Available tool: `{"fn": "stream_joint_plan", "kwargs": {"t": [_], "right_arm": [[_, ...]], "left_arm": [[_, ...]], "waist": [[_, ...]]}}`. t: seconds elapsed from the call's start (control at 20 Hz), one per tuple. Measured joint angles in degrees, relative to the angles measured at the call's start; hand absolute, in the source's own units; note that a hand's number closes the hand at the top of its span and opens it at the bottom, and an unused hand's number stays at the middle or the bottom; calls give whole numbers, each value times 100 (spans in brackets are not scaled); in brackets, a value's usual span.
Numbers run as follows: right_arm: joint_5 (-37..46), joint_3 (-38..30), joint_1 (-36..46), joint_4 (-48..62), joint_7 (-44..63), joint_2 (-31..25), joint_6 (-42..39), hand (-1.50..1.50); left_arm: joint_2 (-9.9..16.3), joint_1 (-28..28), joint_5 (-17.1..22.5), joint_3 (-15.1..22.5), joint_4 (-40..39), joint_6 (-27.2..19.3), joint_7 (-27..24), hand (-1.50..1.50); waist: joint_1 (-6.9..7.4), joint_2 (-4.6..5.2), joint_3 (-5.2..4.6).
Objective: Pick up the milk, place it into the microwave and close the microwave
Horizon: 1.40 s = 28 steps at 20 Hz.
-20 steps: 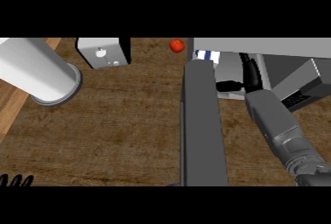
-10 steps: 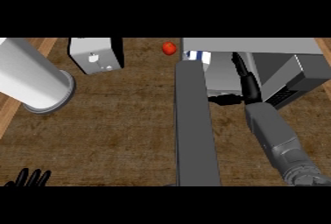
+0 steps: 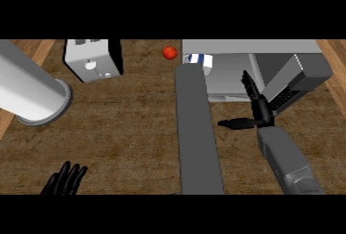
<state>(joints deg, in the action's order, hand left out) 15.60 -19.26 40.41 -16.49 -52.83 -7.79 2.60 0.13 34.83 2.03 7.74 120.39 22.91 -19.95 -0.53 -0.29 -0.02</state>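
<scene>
The milk (image 3: 197, 59), a white carton with blue stripes, stands just inside the left of the open microwave (image 3: 251, 46) at the upper right. The microwave's grey door (image 3: 197, 132) swings out toward me as a long bar down the middle of the view. My right hand (image 3: 259, 108) is open in front of the white cavity, fingers straight and thumb out to the left, holding nothing and clear of the milk. My left hand (image 3: 65, 180) rests open at the lower left, fingers up.
A silver toaster (image 3: 92, 61) stands at the back left, with a red round fruit (image 3: 170, 52) between it and the microwave. A large white cylinder (image 3: 30, 94) lies at the left. The counter top (image 3: 128, 128) is dark wood.
My right hand has drawn back out of the microwave toward me, leaving the milk inside. My left hand has come further into view at the lower left.
</scene>
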Motion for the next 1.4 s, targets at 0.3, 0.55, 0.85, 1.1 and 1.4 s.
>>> {"fn": "stream_joint_plan", "kwargs": {"t": [0.3, 0.55, 0.85, 1.1, 1.4], "right_arm": [[-123, 241, -1020, -800, -156, 252, -455, -150], [-271, 460, -1913, -1918, -58, 285, -816, -150], [-514, 643, -3254, -3575, 267, 185, -1241, -150], [-700, 657, -4229, -4927, 639, 72, -1373, -150], [-937, 510, -4981, -5772, 748, -148, -1610, -150]], "left_arm": [[10, -351, -237, 415, -128, -77, 487, 150], [-5, -827, -626, 849, -413, -263, 847, 150], [-10, -1780, -1035, 1121, -1193, -673, 1029, 150], [4, -2722, -1269, 1292, -2018, -827, 1275, 150], [2, -3908, -1510, 1745, -3475, -752, 1416, 150]], "waist": [[-135, -37, -7], [-180, -43, -11], [-211, -27, -14], [-203, -2, -13], [-200, 28, -8]]}}
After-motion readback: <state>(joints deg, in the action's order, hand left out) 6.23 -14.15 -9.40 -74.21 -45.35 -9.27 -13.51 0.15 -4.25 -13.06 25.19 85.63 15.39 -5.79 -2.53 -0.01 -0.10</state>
